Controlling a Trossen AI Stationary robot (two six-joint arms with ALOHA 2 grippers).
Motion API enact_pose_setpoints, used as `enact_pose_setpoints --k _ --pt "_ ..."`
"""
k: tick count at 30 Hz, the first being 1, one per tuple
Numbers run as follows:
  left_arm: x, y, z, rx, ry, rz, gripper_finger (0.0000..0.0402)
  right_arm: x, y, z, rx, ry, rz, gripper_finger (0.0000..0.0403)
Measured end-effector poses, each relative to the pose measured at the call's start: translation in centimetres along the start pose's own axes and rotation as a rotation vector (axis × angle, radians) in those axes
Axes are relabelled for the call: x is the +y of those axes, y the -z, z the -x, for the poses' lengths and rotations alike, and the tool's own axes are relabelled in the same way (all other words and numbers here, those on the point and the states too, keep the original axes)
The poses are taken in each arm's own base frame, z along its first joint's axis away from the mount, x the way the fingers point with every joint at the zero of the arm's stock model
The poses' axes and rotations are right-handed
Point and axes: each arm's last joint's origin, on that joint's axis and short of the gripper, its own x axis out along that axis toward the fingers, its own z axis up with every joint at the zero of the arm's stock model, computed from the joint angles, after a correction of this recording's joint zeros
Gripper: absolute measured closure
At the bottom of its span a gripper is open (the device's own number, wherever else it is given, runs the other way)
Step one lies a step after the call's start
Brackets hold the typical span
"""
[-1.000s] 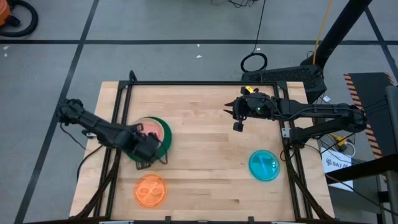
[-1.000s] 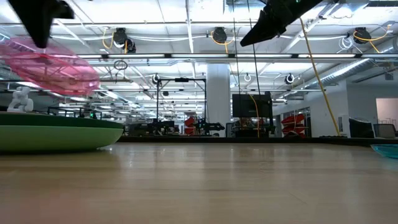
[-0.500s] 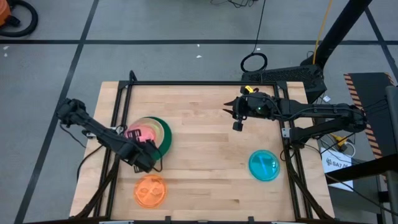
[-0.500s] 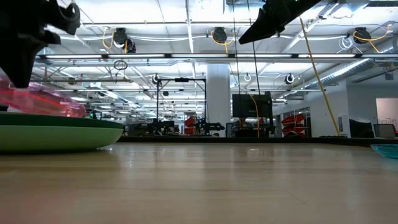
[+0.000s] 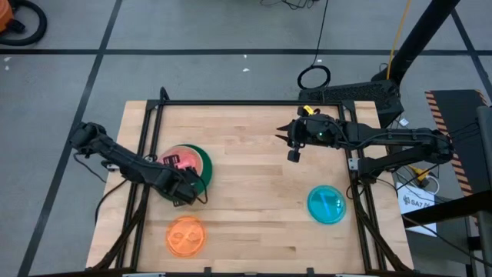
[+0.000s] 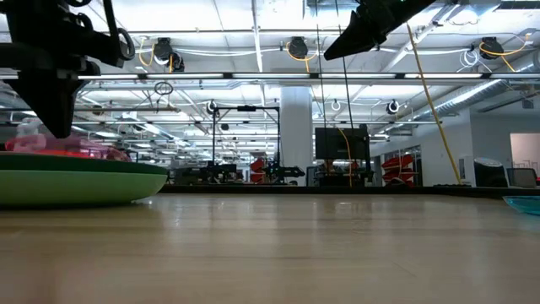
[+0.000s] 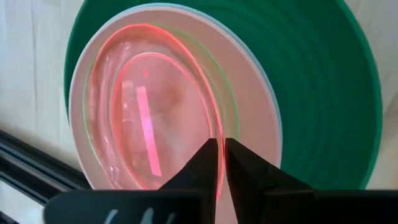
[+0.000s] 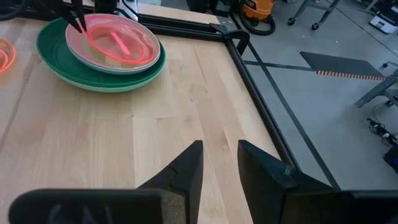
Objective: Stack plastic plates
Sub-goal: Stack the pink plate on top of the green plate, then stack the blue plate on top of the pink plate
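The red-pink plate (image 7: 155,118) lies on top of a stack (image 5: 201,163) at the table's left: salmon and pale plates inside a dark green plate (image 7: 323,81), which sits in a light green one (image 6: 76,187). My left gripper (image 5: 184,182) is at the stack's near edge, starting to release the red-pink plate. The orange plate (image 5: 186,235) lies flat near the left front. A blue plate (image 5: 327,205) lies flat at the right front. My right gripper (image 5: 287,145) hovers open above the table's far right part (image 8: 221,165). My left gripper (image 7: 220,163) is opening around the red-pink plate's rim (image 7: 217,140) at its near edge, one finger inside the rim and one outside. The fingers (image 6: 52,118) come from above, pointing down. The plate rests nearly level on the stack.
Black rails (image 5: 150,146) run along the table's left, far and right sides. Bare wood (image 5: 254,185) lies between the stack and the blue plate. Cables and equipment stand on the floor beyond the far and right edges.
My left gripper has gone down and is starting to release the red-pink plate. The plate was held tilted above the stack a second ago. It has come down, levelled out, and now sits on the stack's top. My right arm has kept still.
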Motion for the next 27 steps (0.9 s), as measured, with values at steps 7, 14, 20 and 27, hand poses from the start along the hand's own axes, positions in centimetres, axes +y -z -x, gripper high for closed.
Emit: enact_pose_setpoints --k 7,14,20,27 --pt "0.2 -0.2 -0.1 0.001 0.003 -0.009 0.0329 0.0 0.1 0.0 0.009 -0.002 -0.036 0.0310" --pt "0.1 -0.2 0.6 -0.104 0.005 -0.104 0.0319 0.3 0.3 -1.1 0.033 -0.005 -0.096 0.0310" --pt "0.6 -0.6 3.5 -0.439 0.068 -0.243 0.0319 1.0 1.3 -3.2 0.119 -0.009 -0.221 0.0310" --pt "2.5 -0.6 7.6 -0.811 0.128 -0.345 0.0319 3.9 3.9 -6.4 0.355 -0.055 -0.414 0.0310"
